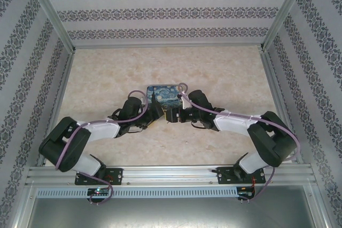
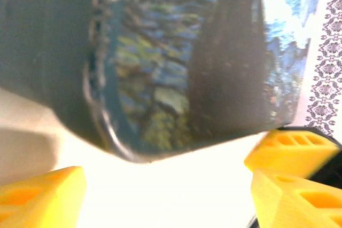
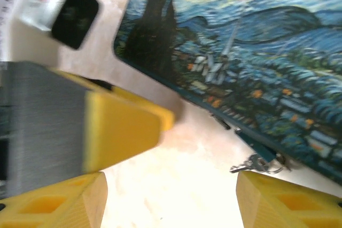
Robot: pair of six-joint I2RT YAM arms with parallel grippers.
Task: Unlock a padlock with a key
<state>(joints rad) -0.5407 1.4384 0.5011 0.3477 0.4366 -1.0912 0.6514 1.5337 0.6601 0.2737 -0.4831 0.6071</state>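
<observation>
Yellow fingers [image 2: 43, 196] of the left gripper [image 2: 165, 182] frame the bottom corners of its wrist view, spread wide with nothing between them. The printed box looms just beyond, its dark side and rounded corner almost against the lens. From above, that block lies flat at the middle of the marbled table [image 1: 230, 73], and both arms reach to its near edge from either side. I judge this crowding is meant to let one gripper brace the block while the other works the key. To the right, the right gripper [image 3: 171, 185] is likewise spread wide and empty, with the left gripper's finger crossing the left of its view. A small metal ring with what looks like the key [image 3: 255, 163] sits at the box's near edge; whether its blade is in the keyhole I cannot tell. No brand or lettering is readable, only the swirling blue night-sky print with yellow spots.
</observation>
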